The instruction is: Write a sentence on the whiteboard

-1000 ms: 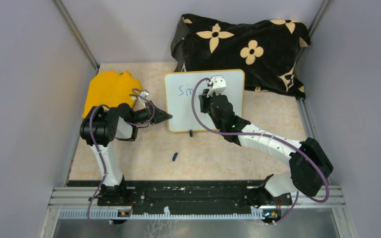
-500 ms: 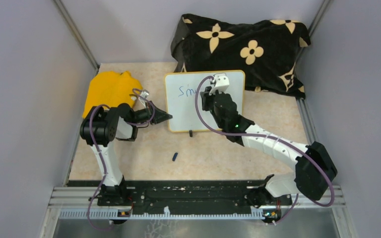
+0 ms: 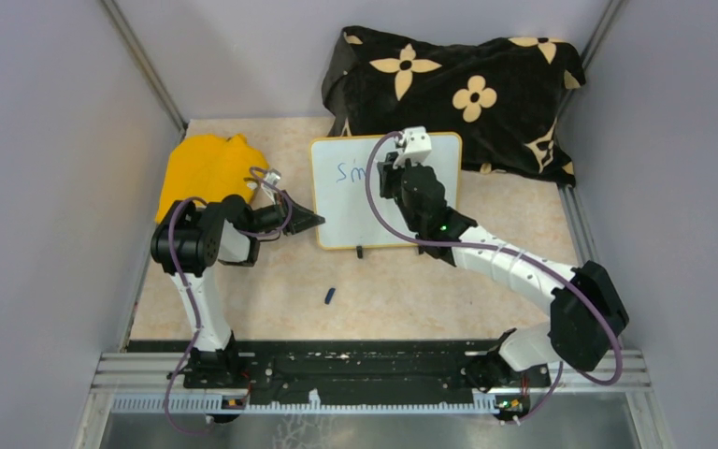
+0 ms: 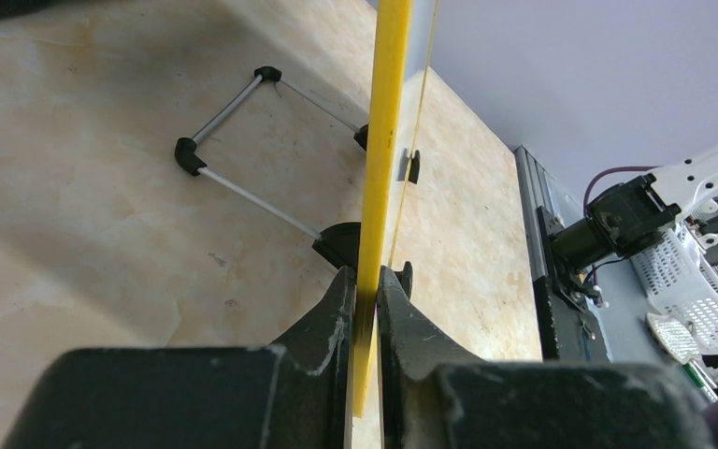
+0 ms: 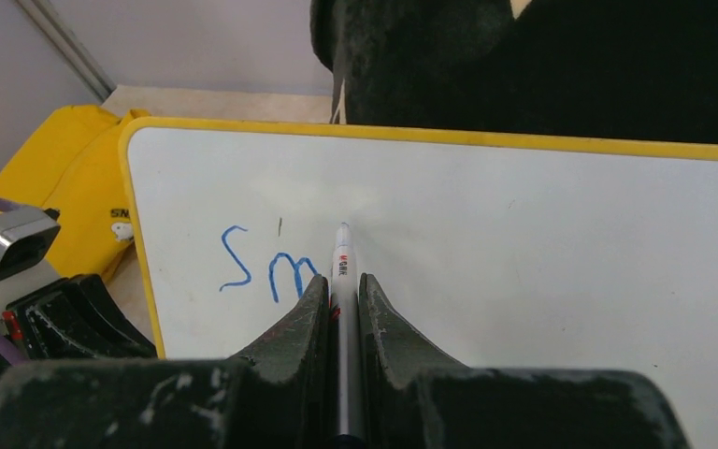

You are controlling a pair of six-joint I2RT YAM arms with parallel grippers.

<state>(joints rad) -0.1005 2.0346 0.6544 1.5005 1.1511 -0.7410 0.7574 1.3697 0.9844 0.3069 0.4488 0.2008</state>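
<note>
The whiteboard (image 3: 346,213), white with a yellow rim, stands tilted at the table's middle. My left gripper (image 3: 310,221) is shut on its left edge; in the left wrist view the yellow rim (image 4: 385,140) runs edge-on between the pinching jaws of the left gripper (image 4: 366,276). My right gripper (image 3: 391,166) hovers over the board's upper middle, shut on a white marker (image 5: 342,257) whose tip points at the whiteboard (image 5: 524,243) just right of the writing. Of the sentence (image 5: 266,267), only blue "Sm" shows. I cannot tell whether the tip touches.
A black flowered cloth (image 3: 458,84) lies bunched behind the board. A yellow cloth (image 3: 206,168) sits at the far left beside my left arm. A small blue cap (image 3: 329,296) lies on the table in front. The board's wire stand (image 4: 234,140) shows underneath.
My right gripper has shifted the marker slightly toward the board's far edge. The left gripper and the board have not moved.
</note>
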